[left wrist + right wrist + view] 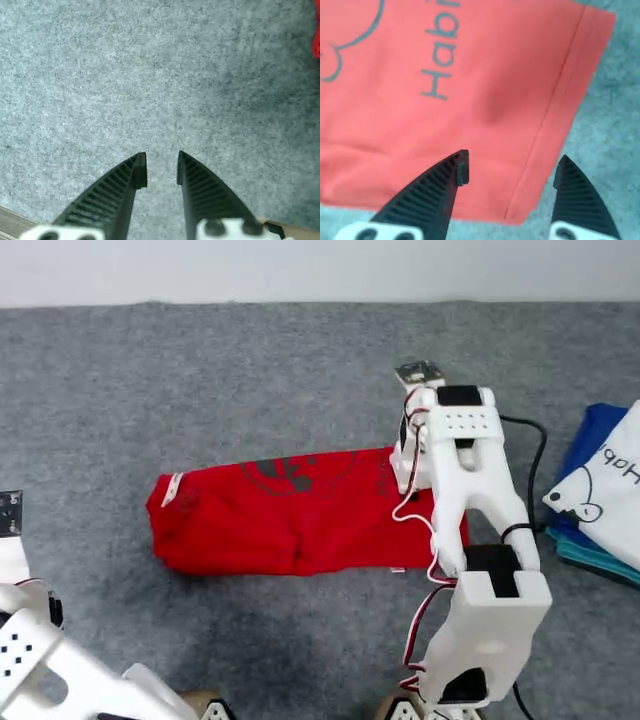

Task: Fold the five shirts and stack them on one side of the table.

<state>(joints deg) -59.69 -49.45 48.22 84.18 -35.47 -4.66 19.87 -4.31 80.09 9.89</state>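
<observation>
A red shirt [290, 510] lies folded lengthwise into a long strip across the middle of the grey table, its grey print facing up. My right gripper [512, 172] hangs open just above the shirt's right end, one finger over the cloth [485, 80] and the other beside its hemmed edge. In the high view the right arm [460, 455] covers that end. My left gripper [161, 169] is at the near left corner, slightly open above bare carpet, holding nothing. A sliver of red shirt [316, 40] shows at the edge of its view.
A stack of folded shirts [600, 495], white on top of blue and teal, lies at the right edge of the table. The grey carpet [200, 380] spreads behind and left of the red shirt. The left arm's base [40, 660] sits at the near left.
</observation>
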